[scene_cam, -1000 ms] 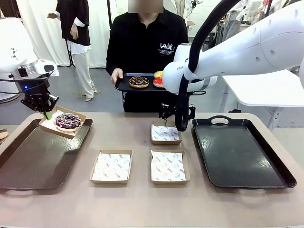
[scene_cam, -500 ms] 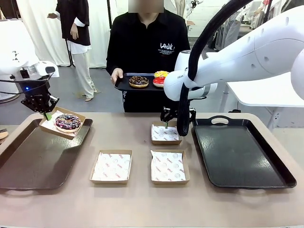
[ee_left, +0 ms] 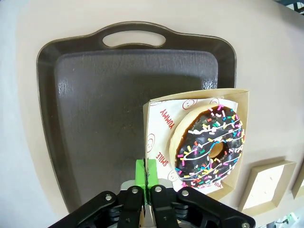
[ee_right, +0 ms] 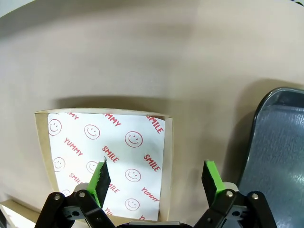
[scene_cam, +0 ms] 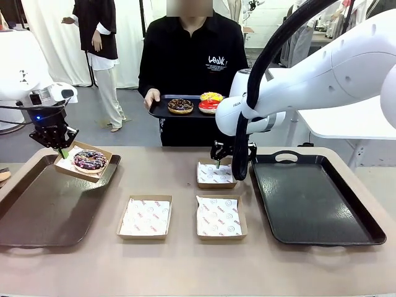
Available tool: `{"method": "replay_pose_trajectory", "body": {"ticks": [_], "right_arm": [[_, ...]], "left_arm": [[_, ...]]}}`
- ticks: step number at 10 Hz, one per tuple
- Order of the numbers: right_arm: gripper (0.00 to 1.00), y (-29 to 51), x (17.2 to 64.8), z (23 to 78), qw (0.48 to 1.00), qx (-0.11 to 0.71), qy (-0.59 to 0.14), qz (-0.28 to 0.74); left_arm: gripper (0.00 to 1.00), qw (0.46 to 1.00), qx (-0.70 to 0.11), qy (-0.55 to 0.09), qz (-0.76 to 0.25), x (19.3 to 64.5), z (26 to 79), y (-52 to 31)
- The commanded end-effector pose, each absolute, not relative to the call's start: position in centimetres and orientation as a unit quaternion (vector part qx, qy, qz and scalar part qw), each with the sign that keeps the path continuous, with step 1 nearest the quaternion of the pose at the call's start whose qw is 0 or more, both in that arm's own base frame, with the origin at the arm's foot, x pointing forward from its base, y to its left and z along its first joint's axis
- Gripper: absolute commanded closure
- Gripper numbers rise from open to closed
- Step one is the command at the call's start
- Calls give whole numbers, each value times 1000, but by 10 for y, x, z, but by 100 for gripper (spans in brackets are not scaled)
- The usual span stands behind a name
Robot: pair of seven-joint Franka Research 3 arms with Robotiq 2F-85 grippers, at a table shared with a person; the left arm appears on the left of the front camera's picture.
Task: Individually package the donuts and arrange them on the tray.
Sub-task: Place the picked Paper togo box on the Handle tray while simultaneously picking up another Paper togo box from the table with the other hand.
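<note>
The sprinkled donut (ee_left: 209, 145) is carried in its cardboard box (ee_left: 159, 116), pinched at one rim by the closed left gripper (ee_left: 146, 167) and tilted over the left tray (ee_left: 85, 118). The box is judged light but flimsy, the icing soft, so only the rim should be gripped. The right gripper (ee_right: 154, 176) is spread open above an empty lined box (ee_right: 109, 156); three donuts (scene_cam: 180, 106) are kept on the person's tray (scene_cam: 158, 112).
</note>
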State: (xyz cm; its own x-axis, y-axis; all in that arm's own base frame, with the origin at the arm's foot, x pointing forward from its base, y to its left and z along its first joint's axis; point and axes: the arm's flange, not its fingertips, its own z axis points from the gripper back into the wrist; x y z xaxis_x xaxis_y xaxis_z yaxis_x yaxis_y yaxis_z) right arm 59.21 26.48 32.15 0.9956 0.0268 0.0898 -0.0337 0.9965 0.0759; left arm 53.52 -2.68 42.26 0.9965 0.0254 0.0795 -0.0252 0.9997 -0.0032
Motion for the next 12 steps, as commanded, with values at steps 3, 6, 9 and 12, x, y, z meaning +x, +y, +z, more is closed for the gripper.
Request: {"method": "replay_pose_trajectory", "body": {"ticks": [3,6,9,12], "right_arm": [[0,263,581,322,997,40,-60,-3],[0,262,581,320,997,41,-57,-4],[0,262,581,321,997,45,-57,-5],[0,262,583,321,997,47,-56,-4]], "left_arm": [[99,999,28,-43,16,550,410,-34],[99,999,26,-38,4,565,400,-35],[99,999,19,-31,13,580,394,-27],[99,999,8,-27,16,589,390,-25]]}}
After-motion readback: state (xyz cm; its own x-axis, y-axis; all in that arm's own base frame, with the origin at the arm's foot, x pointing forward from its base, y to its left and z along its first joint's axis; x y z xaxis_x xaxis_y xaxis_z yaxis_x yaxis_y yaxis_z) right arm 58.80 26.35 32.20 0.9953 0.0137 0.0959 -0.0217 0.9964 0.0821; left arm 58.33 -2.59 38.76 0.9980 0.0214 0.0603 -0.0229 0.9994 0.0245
